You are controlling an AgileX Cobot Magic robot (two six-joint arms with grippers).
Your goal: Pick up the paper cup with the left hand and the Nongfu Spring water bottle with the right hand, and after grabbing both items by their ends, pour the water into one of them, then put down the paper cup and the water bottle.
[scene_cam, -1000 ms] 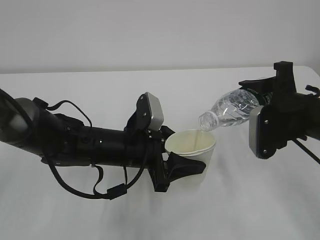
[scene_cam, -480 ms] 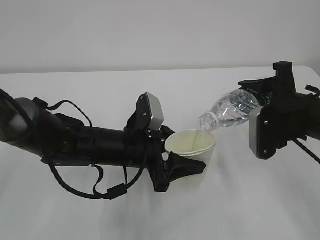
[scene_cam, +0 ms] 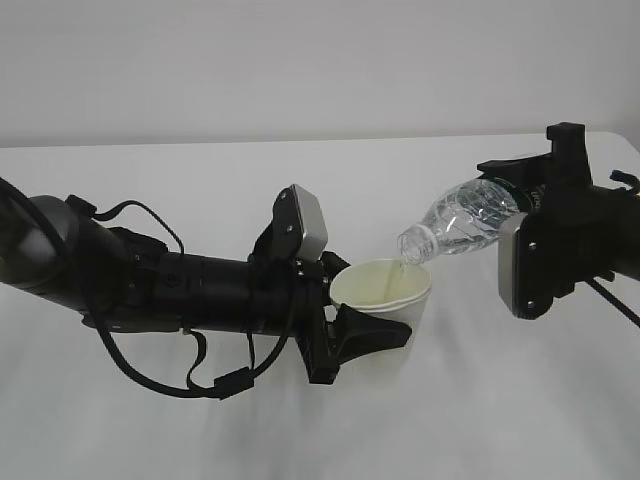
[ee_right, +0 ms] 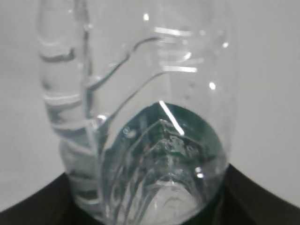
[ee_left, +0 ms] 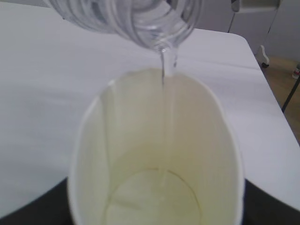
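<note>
My left gripper (scene_cam: 362,335) is shut around the middle of the paper cup (scene_cam: 383,291), which stands upright just above the table. My right gripper (scene_cam: 528,192) is shut on the base end of the Nongfu Spring water bottle (scene_cam: 462,219). The bottle is tilted, with its open mouth over the cup's far rim. In the left wrist view a thin stream of water (ee_left: 165,63) falls from the bottle (ee_left: 126,16) into the cup (ee_left: 126,131), where a shallow pool lies. The right wrist view is filled by the bottle (ee_right: 150,117), with green label colour showing through it.
A white table (scene_cam: 200,180) spreads under both arms, with a pale wall behind it. In the left wrist view the table's right edge (ee_left: 262,61) shows, with floor and a furniture leg beyond. My left arm (scene_cam: 150,285) lies low across the table with loose cables.
</note>
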